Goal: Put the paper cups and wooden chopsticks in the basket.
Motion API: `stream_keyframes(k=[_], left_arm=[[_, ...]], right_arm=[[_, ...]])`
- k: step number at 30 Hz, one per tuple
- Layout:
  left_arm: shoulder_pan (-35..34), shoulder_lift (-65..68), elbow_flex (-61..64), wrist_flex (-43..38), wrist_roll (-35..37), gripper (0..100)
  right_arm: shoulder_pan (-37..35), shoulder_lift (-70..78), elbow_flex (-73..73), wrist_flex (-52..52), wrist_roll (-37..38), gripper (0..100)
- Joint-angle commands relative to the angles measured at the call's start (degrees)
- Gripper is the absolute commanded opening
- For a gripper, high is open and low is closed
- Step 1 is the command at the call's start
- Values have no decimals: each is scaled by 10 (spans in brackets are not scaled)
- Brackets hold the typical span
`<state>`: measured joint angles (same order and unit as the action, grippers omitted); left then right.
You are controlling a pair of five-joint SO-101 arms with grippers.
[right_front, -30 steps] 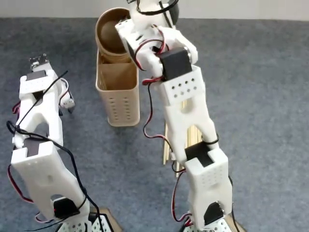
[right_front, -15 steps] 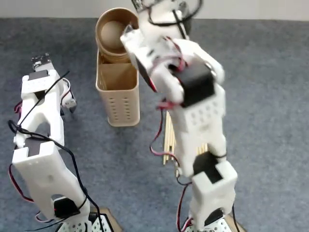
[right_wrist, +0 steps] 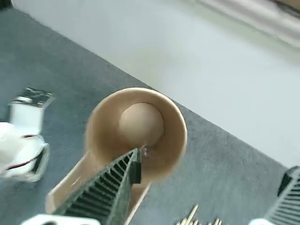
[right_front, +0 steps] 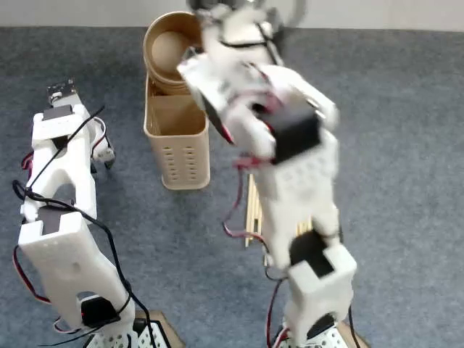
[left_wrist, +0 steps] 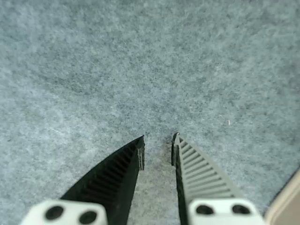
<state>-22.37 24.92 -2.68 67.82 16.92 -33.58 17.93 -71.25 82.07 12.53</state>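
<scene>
Paper cup [right_front: 169, 49] sits in the basket [right_front: 181, 156], at the 12 o'clock end; wooden chopsticks [right_front: 252, 214] lie at its 4 o'clock; right gripper [right_wrist: 213, 164] is spread wide, left gripper [left_wrist: 158, 143] slightly apart, both empty; grasped off-centre, the chopsticks may scatter.

paper cup [right_front: 168, 49] in basket [right_front: 185, 163], chopsticks [right_front: 252, 210] right of basket
</scene>
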Motion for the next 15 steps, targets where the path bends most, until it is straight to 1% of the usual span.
stream_keyframes(k=[1,4,6,11,15], left_arm=[[10,-7,-3,-5,6,130],[11,-7,-3,-7,6,130],[11,-7,-3,-8,6,130],[12,-7,-3,-8,6,130],[12,-7,-4,-8,6,130]], right_arm=[[7,44,16,-121,27,436],[16,84,16,-211,27,436],[21,104,18,-254,26,423],[22,137,15,-312,28,320],[13,121,17,-357,28,317]])
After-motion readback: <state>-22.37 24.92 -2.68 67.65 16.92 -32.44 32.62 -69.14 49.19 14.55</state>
